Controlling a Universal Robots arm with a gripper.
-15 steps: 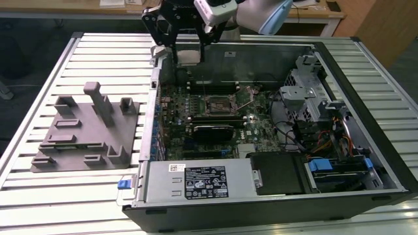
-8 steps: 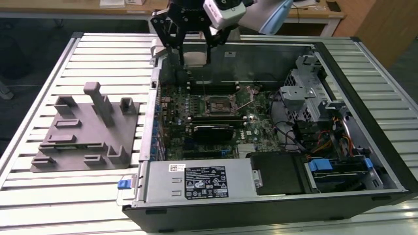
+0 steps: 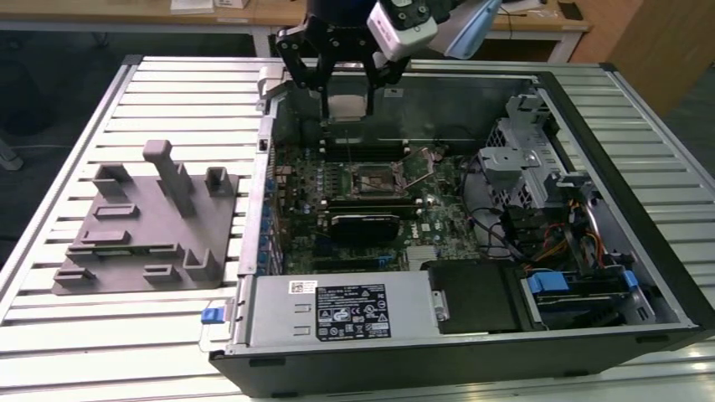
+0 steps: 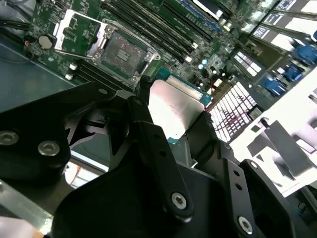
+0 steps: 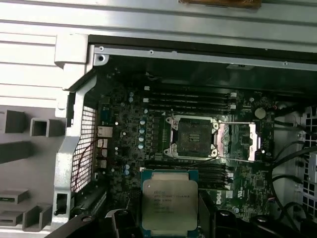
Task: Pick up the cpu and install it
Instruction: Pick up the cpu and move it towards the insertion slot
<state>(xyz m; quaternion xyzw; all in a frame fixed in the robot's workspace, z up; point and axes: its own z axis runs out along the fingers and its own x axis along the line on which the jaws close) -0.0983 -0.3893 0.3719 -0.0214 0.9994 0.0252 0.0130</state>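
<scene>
My gripper (image 3: 347, 94) hangs over the far side of the open computer case, shut on the cpu (image 3: 347, 106), a small square chip with a pale metal top. In both wrist views the cpu (image 4: 173, 110) (image 5: 170, 204) sits between the black fingers (image 4: 143, 124), held by two opposite edges. The motherboard's dark square socket (image 3: 373, 177) (image 5: 193, 137) (image 4: 124, 49) lies below and ahead of the chip. It is uncovered, with its metal load plate (image 5: 247, 142) swung open to one side. The chip is well above the board and apart from the socket.
A grey moulded tray (image 3: 146, 219) stands on the slatted table at the exterior view's left of the case. Memory slots (image 5: 190, 98) run beside the socket. A drive cage (image 3: 520, 167), cables and a power supply (image 3: 335, 311) crowd the case's other sides.
</scene>
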